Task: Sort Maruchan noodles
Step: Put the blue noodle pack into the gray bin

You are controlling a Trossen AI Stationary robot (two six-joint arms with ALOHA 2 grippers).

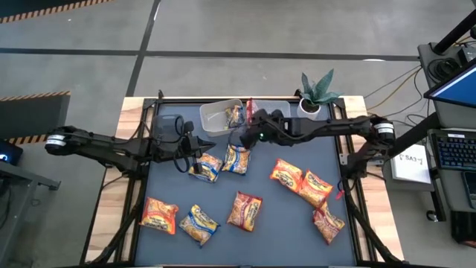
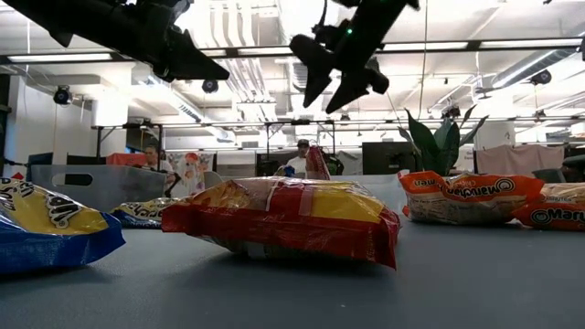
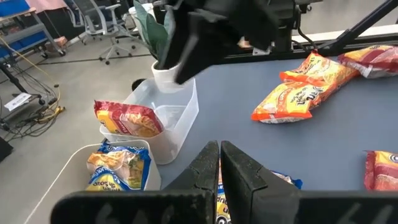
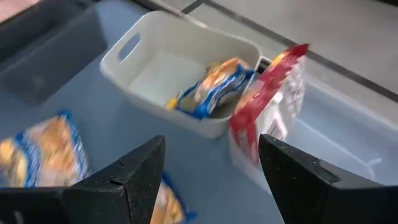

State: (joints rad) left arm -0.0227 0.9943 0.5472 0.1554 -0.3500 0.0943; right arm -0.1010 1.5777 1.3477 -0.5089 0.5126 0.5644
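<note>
Several Maruchan noodle packets lie flat on the dark table: yellow-and-blue ones [image 1: 207,165] [image 1: 198,223] and red-orange ones [image 1: 245,211] [image 1: 285,173] [image 1: 315,187]. At the far edge a white tub [image 4: 155,68] holds a yellow-and-blue packet [image 4: 214,87]. Beside it a red packet [image 4: 273,93] stands on edge in a clear tub [image 3: 177,115]. My right gripper [image 4: 211,162] [image 1: 245,128] hangs open in the air just short of the tubs, holding nothing. My left gripper [image 3: 219,158] [image 1: 199,147] is shut and raised above the packets at the left middle.
A potted plant [image 1: 316,93] stands at the far edge, right of the tubs. More packets lie near the front and right [image 1: 159,214] [image 1: 327,222]. Bare table shows between the packet groups in the middle. People sit in the room beyond the table [image 2: 297,160].
</note>
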